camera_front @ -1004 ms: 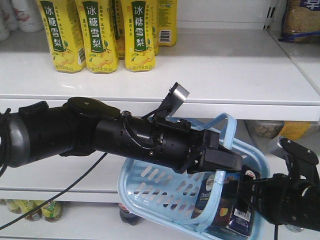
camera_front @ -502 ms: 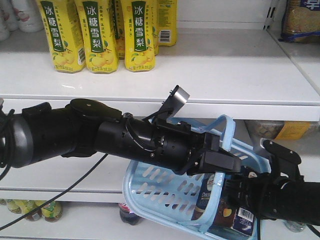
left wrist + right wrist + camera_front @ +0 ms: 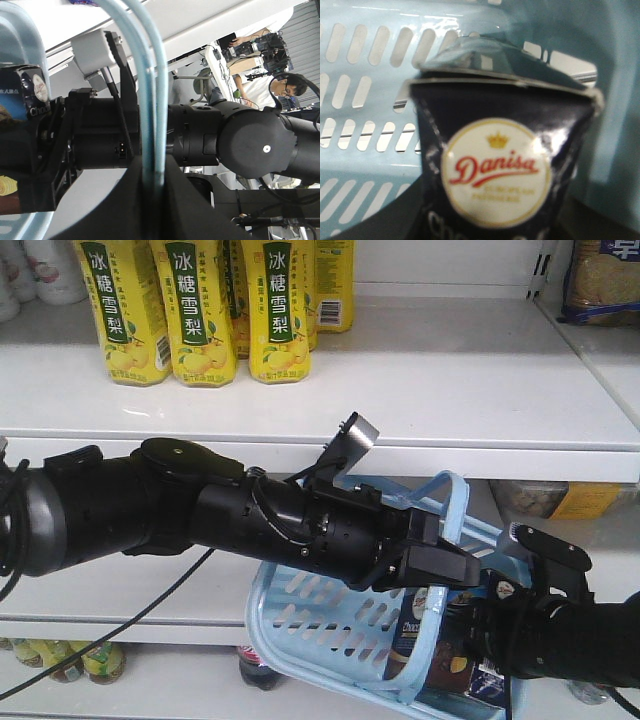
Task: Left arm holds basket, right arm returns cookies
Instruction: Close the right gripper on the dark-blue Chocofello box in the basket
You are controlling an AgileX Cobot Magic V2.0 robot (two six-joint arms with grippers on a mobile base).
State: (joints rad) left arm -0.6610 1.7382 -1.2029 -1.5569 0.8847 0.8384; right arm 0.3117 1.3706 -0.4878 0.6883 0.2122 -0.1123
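The left gripper (image 3: pixel 445 570) clamps the handles of the basket (image 3: pixel 310 605). The cookie box (image 3: pixel 410 628) stands at the basket's right end, against the right gripper (image 3: pixel 482 625) — whether those fingers grip it cannot be told.

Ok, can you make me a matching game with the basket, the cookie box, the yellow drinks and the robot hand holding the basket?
Things:
1. basket
2. cookie box
3. drinks
4. left gripper

Descriptions:
A. yellow, on the upper shelf
B. black, shut on a basket handle
C. light blue, slotted sides
D. dark navy, inside the basket

Pairs: 1-C, 2-D, 3-A, 4-B.
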